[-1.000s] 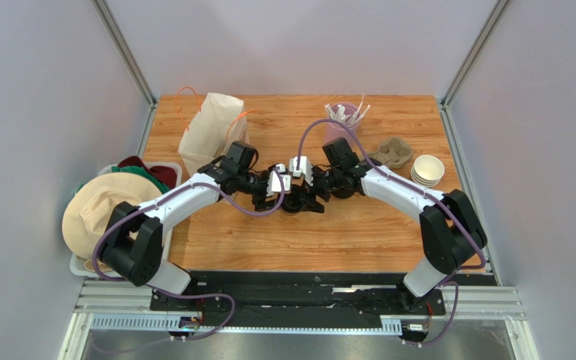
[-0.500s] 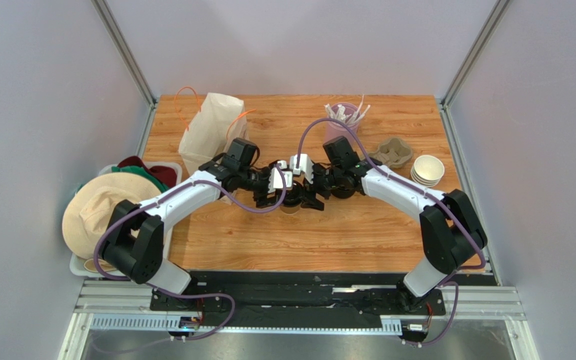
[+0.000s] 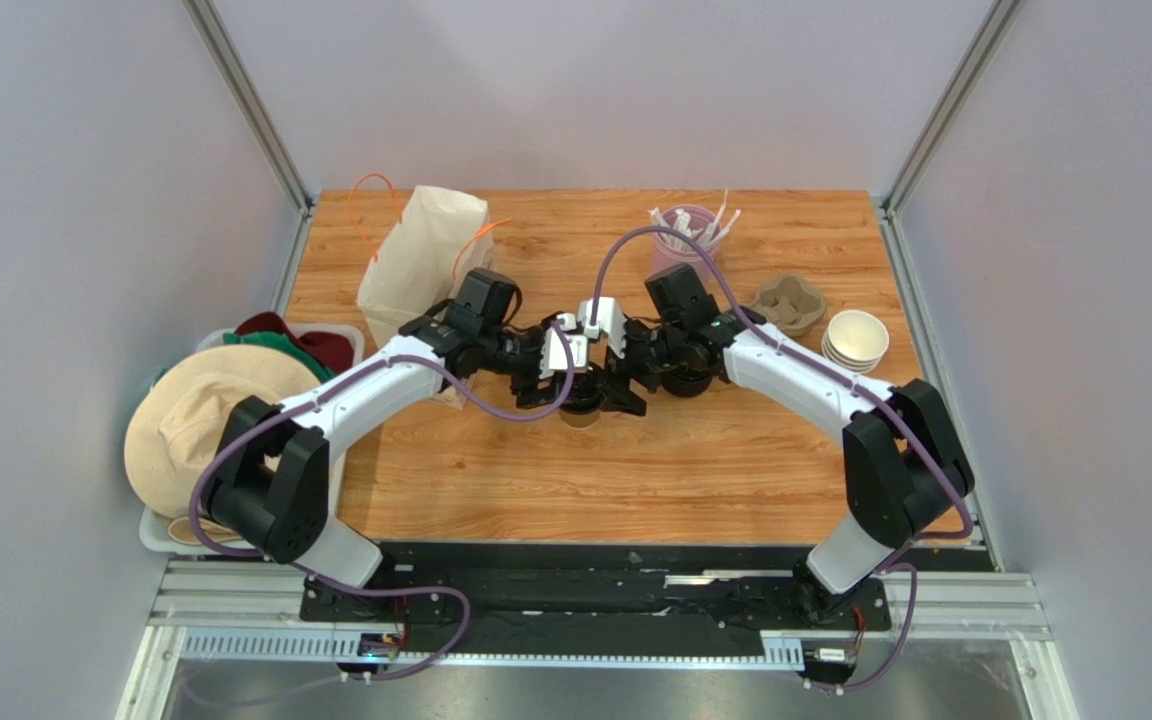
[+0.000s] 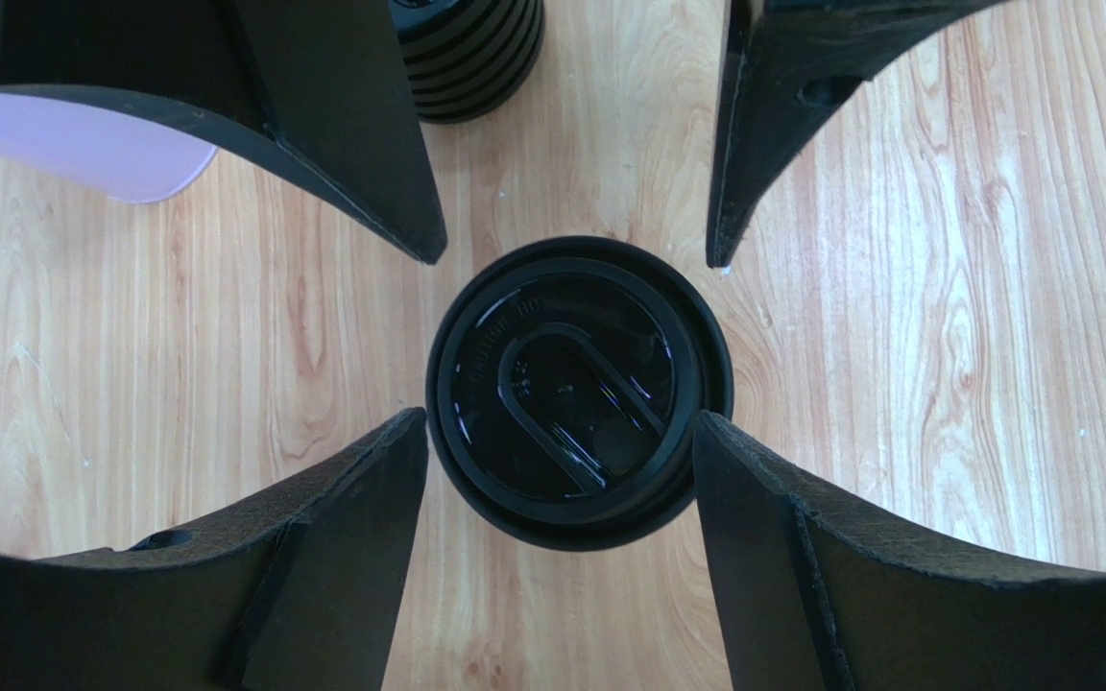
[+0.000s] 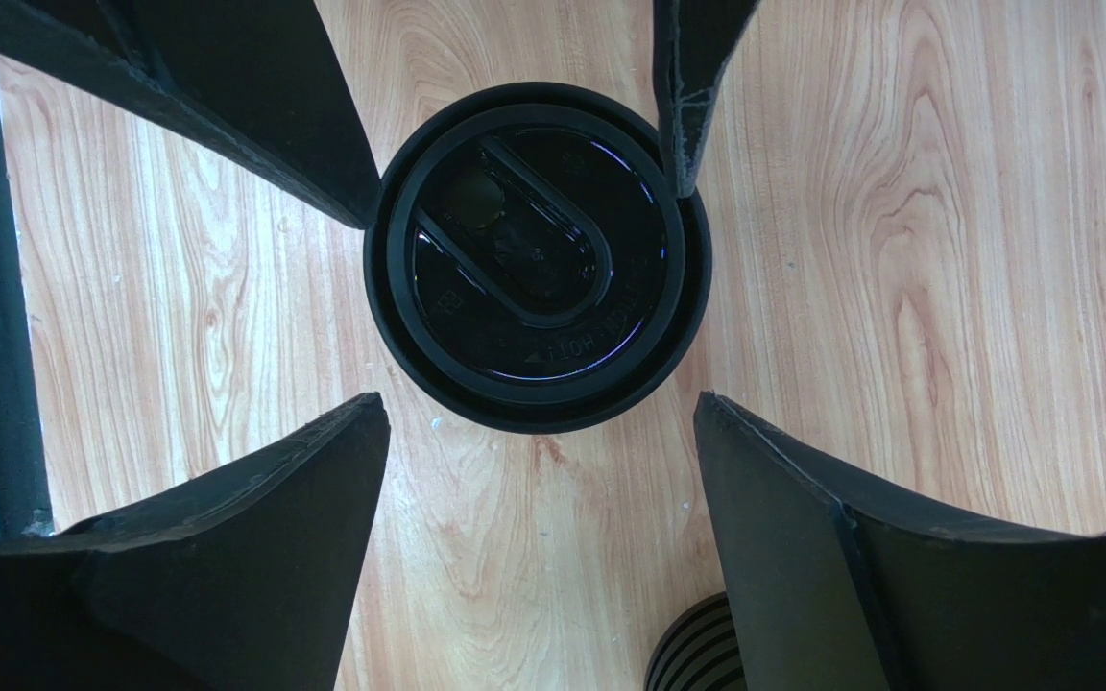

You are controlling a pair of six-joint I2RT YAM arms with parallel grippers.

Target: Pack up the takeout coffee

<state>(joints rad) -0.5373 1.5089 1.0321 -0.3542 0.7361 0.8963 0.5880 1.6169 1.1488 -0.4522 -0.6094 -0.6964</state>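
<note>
The takeout coffee is a small brown paper cup (image 3: 582,416) with a round black lid (image 4: 578,392), standing upright on the wooden table at mid-centre. Both grippers hang over it from opposite sides. My left gripper (image 3: 557,390) is open. In the left wrist view (image 4: 559,421) its fingertips flank the near rim of the lid. My right gripper (image 3: 614,390) is open. In the right wrist view (image 5: 537,403) its fingertips stand around the lid (image 5: 537,256). The paper bag (image 3: 420,263) stands at the back left.
A stack of black lids (image 4: 472,58) stands close beside the cup. A pink cup of white sticks (image 3: 687,240), a pulp cup carrier (image 3: 782,308) and nested white cups (image 3: 856,341) sit at the back right. A bin of hats (image 3: 214,413) is off the left edge.
Both grippers have shifted slightly toward the far side above the cup. The cup's brown wall now shows beneath them; it was hidden a second ago.
</note>
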